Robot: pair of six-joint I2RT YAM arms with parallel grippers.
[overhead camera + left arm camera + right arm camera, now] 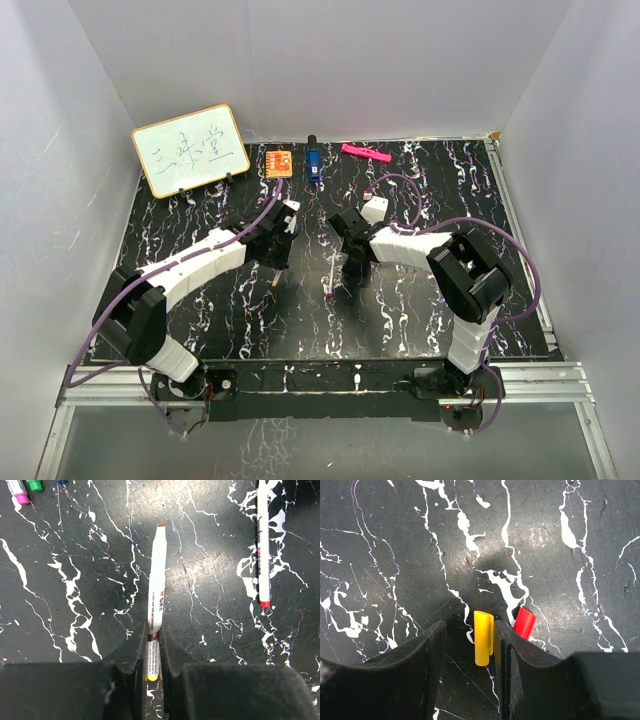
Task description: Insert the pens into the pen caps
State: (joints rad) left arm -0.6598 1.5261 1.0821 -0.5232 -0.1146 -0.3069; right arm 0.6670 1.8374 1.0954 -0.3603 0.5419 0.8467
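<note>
1. Two hands are working: left hand [154, 632] is clenching a pen [158, 575], tip outward for capping.
2. Right hand [470, 627], unclenched, is straddling the yellow cap [483, 637] on the desk [395, 555], readying a grasp; red cap [525, 622] is lying beside.

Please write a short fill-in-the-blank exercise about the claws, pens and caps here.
1. The left claw holds a white pen; the free pen beside it has a ____ end.
2. Between the fingers of the right claw lies a ____ cap.
3. The cap just outside those fingers is ____.
Missing words: red; yellow; red.
</note>
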